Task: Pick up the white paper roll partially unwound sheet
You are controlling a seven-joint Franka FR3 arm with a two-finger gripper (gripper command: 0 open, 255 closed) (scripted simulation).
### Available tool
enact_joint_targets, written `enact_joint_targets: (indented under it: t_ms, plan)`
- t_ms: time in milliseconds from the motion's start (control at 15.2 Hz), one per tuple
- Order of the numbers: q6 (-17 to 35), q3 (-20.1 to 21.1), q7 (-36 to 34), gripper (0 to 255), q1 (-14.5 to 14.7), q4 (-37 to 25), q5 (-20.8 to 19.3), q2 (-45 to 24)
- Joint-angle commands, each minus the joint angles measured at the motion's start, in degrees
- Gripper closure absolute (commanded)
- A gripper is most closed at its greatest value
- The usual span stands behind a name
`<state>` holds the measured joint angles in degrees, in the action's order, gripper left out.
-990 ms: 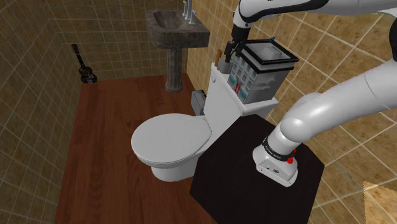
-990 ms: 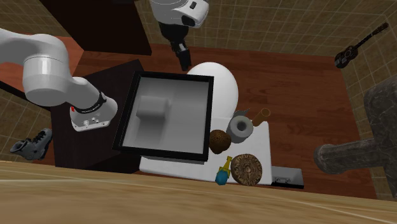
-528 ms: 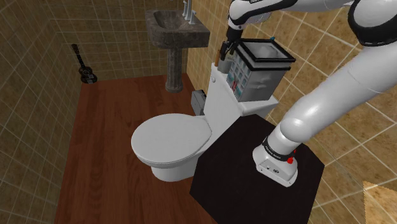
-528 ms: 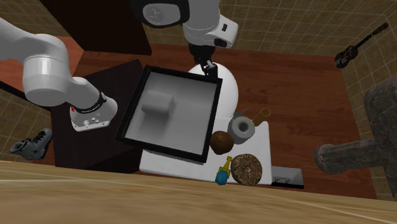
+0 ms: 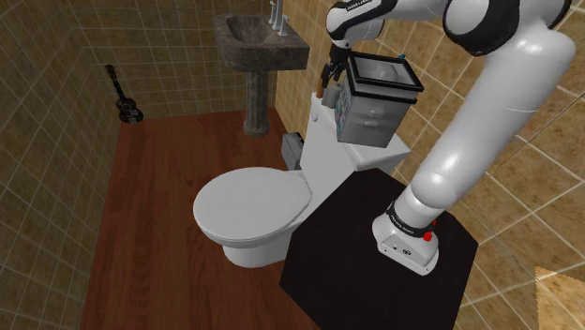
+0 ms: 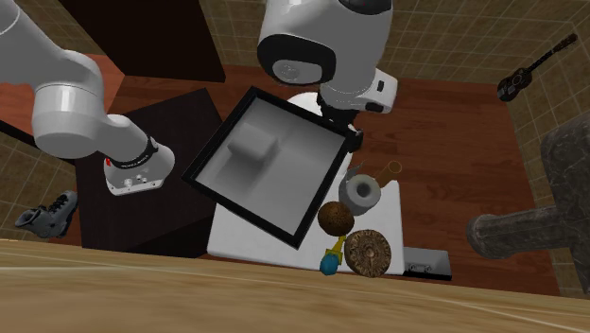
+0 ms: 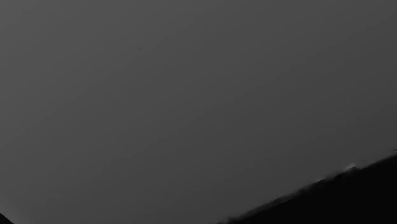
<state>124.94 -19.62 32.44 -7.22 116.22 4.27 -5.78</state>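
- Hanging over the back of the toilet, the all-black two-finger end effector point(image 5: 328, 75) sits close against a tilted grey box with a black rim point(image 6: 284, 189), at the box corner that points toward the second exterior view's right. Whether it is spread or pressed together I cannot tell.
- In the wrist view a plain grey surface point(image 7: 191, 95) lies close ahead, with a black band across one corner. It is probably that box's wall, so the box seems to stand between the end effector and its goal.
- The white paper roll with a partly unwound sheet point(image 6: 360, 192) stands on the white toilet tank lid point(image 6: 390, 232). It is just past the box's corner, toward the second exterior view's lower right from the end effector, and nothing holds it.
- Its open core faces up at that camera, so its long axis looks near upright. A grasp would likely come from above, across the round body.
- A rough brown ball point(image 6: 334, 217) lies just beside the roll, toward the second exterior view's lower left. A round brown patterned disc point(image 6: 367, 252) lies farther on, with a small blue-green bottle point(image 6: 329, 261) beside it.
- As I judge it, the coming move turns on clearing the box's rim and coming down on the roll without knocking the ball.
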Motion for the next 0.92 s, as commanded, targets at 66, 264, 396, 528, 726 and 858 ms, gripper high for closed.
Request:
enact_joint_targets:
  t_ms: [66, 264, 396, 528, 726, 858]
  plan:
    - [0.1, -0.7, 4.6, 0, -2.3, -6.6, 3.8, -7.7]
    - [-0.4, -0.1, 8.0, 0, -4.8, -13.6, 7.1, -14.6]
    - [-1.1, 0.4, 9.9, 0, -6.6, -18.9, 9.0, -19.3]
    - [-0.6, 0.7, 10.3, 0, -6.9, -19.3, 9.3, -20.3]
    - [1.2, 0.9, 10.7, 0, -7.1, -18.5, 9.9, -21.3]
    - [2.4, 1.2, 10.9, 0, -7.2, -18.1, 10.2, -22.1]
